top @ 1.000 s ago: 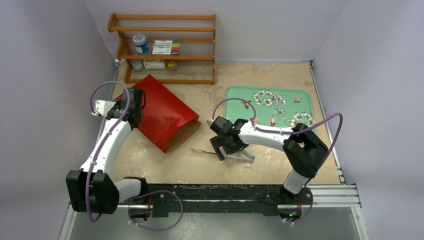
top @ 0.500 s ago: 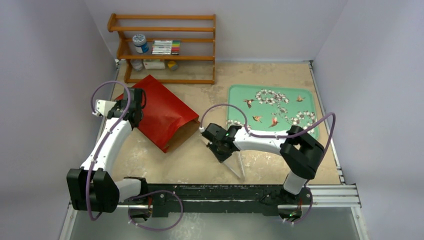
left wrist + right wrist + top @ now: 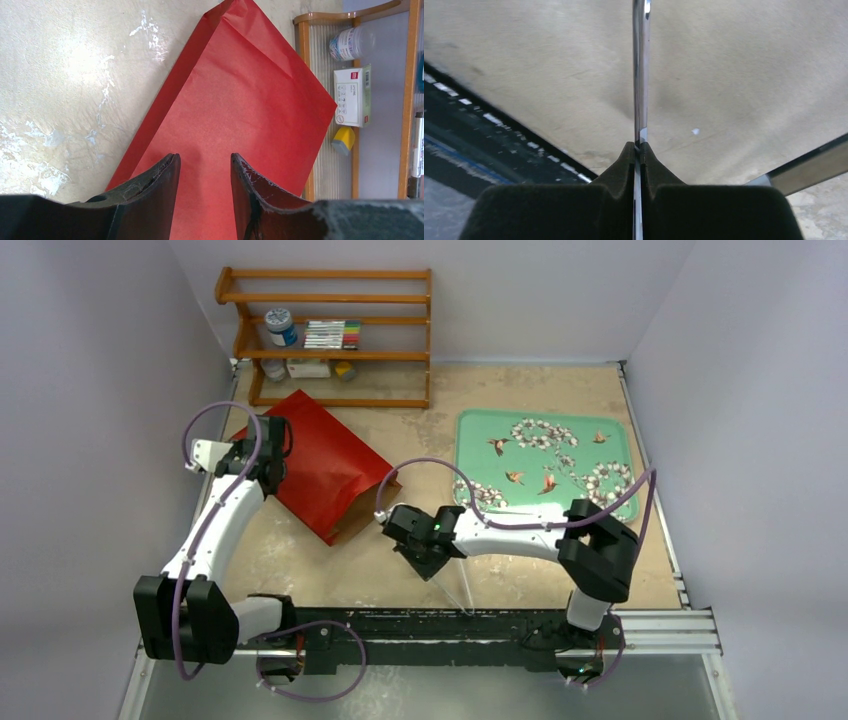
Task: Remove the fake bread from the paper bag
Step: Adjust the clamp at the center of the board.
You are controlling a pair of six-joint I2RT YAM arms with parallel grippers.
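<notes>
The paper bag lies flat on the table, red outside, its brown mouth facing the right arm. The fake bread is hidden. My left gripper is open over the bag's closed end. In the left wrist view its fingertips stand apart above the red paper, with nothing between them. My right gripper hangs just right of the bag's mouth, shut on metal tongs that trail toward the near edge. In the right wrist view one tong arm is pinched at the gripper; the other arm splays right.
A green tray printed with flowers and birds lies at the back right. A wooden shelf with a jar, a box and markers stands behind the bag, and shows beside it in the left wrist view. A black rail runs along the near edge.
My right gripper shut on the tongs, lifted them off the table and carried them left toward the bag's mouth. The tongs swung round toward the near edge. The left arm stayed still.
</notes>
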